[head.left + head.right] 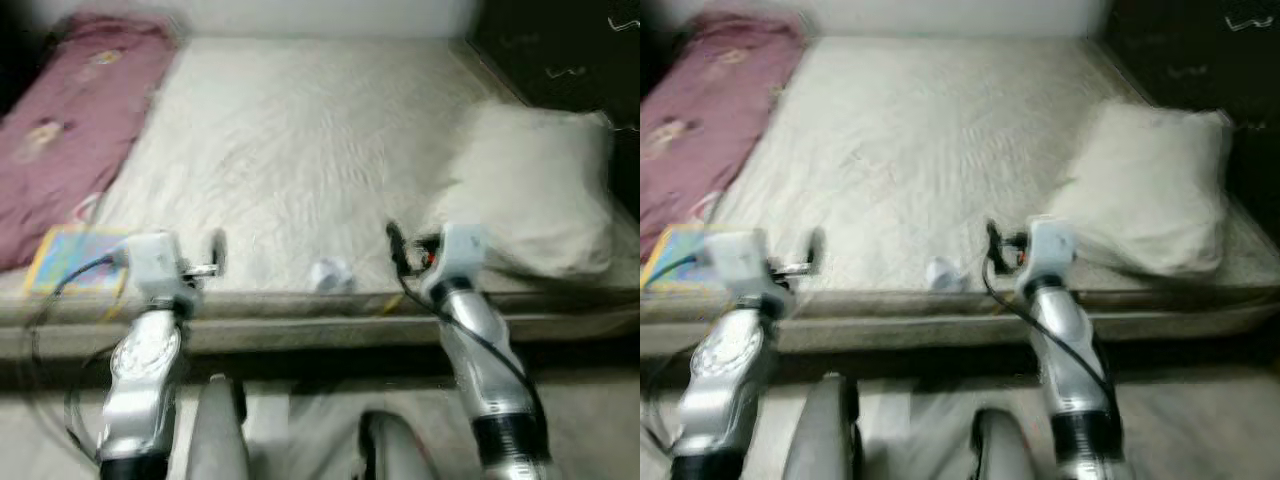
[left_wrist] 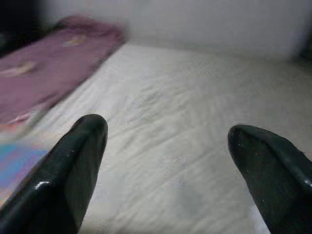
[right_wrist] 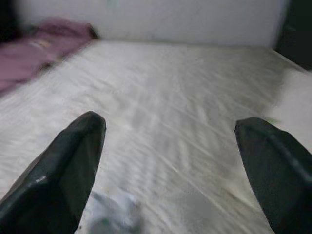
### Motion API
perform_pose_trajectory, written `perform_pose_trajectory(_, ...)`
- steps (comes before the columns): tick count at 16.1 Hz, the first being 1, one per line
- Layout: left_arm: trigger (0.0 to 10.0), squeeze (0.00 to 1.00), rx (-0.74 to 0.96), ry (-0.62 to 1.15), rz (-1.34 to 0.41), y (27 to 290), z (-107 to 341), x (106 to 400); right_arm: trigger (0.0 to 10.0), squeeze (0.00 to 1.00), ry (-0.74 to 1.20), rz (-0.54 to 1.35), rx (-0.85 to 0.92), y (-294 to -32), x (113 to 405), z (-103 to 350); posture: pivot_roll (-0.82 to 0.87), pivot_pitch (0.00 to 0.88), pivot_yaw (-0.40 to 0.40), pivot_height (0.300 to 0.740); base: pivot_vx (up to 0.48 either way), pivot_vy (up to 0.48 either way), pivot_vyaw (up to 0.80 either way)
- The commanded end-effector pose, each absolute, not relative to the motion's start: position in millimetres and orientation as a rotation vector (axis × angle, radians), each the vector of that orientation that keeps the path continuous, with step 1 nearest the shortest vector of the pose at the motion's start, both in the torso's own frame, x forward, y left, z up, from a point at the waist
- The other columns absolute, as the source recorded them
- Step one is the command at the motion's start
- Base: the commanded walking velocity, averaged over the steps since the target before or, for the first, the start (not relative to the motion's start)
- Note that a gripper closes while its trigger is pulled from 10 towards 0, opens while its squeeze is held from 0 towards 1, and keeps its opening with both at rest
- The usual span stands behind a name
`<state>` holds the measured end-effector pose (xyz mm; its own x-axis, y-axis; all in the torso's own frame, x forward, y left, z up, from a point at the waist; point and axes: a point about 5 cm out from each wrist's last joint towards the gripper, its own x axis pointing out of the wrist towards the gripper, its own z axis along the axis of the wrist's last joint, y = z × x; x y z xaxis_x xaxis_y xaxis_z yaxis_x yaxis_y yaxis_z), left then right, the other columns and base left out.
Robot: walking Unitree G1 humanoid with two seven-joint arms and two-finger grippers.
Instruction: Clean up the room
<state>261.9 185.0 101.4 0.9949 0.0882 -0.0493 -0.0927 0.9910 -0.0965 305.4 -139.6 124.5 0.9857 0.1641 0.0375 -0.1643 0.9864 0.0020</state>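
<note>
A white mattress (image 1: 290, 150) lies before me, blurred by motion. A small crumpled whitish wad (image 1: 331, 273) sits near its front edge, between my two arms; it also appears as the wad (image 3: 114, 214) low in the right wrist view. My left gripper (image 2: 168, 134) is open over the mattress's front left part, near a colourful flat book (image 1: 78, 260). My right gripper (image 3: 170, 129) is open too, hovering just right of the wad and beside a white pillow (image 1: 535, 190). Neither gripper holds anything.
A maroon blanket (image 1: 70, 120) runs along the mattress's left side. A dark wall or cabinet (image 1: 560, 50) stands at the right rear. The mattress's front edge (image 1: 320, 305) lies just ahead of my arms, with floor below it.
</note>
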Motion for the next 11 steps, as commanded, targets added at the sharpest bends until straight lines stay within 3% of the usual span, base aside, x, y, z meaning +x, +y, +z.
perform_pose_trajectory(1, 10.0, 0.0, -0.1, 0.067, 0.103, 188, 98, 261, 10.0, 0.0, -0.009, 0.182, 0.004, -137, 302, 117, -0.08, 0.076, -0.003, 0.631, 0.0, 0.0, 0.0)
perform_pose_trajectory(7, 10.0, 0.0, -0.108, 0.076, 0.112, 189, 97, 260, 10.0, 0.0, 0.003, 0.196, -0.008, -136, 303, 116, -0.08, 0.075, -0.006, 0.631, 0.0, 0.0, 0.0)
perform_pose_trajectory(11, 10.0, 0.0, -0.154, 0.25, 0.158, 198, 71, 252, 10.0, 0.0, 0.183, 0.26, -0.067, -131, 300, 88, -0.07, 0.069, -0.008, 0.631, 0.0, 0.0, 0.0)
